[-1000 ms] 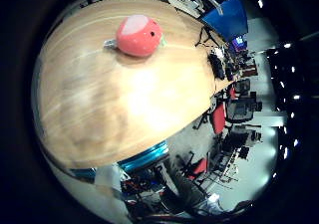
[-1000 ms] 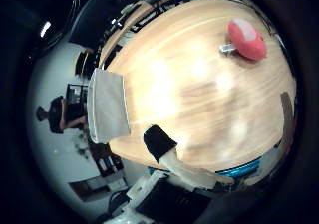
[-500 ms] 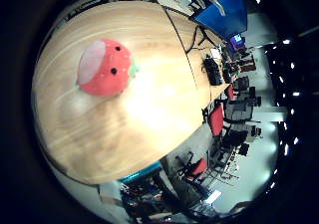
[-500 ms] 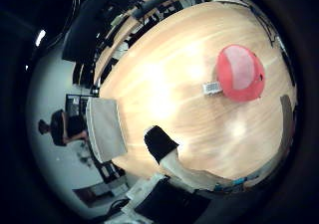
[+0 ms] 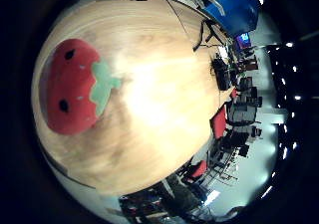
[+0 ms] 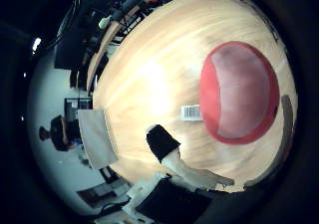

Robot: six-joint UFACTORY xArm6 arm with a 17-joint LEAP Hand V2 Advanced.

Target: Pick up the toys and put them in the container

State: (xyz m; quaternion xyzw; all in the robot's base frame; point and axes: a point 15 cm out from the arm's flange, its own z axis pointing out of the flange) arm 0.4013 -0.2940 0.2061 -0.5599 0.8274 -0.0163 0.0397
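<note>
**Setting: office or lab workroom**

Large light wooden table [image 5: 149, 99] in an open room. Red and black office chairs [image 5: 222, 122] stand alongside it, near a desk with a lit monitor [image 5: 244, 37]. Blue partition [image 5: 234, 7] beyond. Rows of ceiling lights [image 5: 291, 99] overhead. Pale floor.

The right hand [image 6: 174, 181] was visible only in the thumb side palm view, where white and black parts of its body entered from the view's edge. One finger [image 6: 164, 147] reached out from that body, white along its length and ending in a black tip. That finger lay extended and touched nothing. Another finger could be made out at the right edge of the thumb side palm view, and the little finger side palm view showed no part of the hand at all.
</note>
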